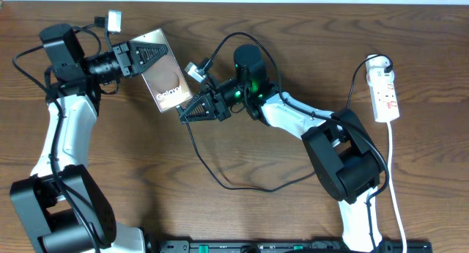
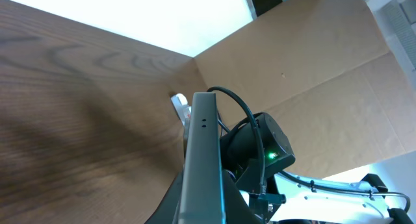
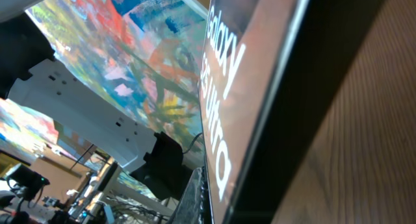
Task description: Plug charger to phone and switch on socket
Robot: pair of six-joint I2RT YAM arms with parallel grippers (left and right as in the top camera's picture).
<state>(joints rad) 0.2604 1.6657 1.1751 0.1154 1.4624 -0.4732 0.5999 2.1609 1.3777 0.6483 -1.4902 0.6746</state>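
Left tool (image 1: 157, 53) and right tool (image 1: 185, 114) clamped, arms angled inward.

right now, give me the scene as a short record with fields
left pincer: shut on phone
right pincer: shut on charger near its free end, beside the phone's Galaxy end
charger run: loops across the table, far end at the socket
charger in phone: cannot tell
socket switch: cannot tell
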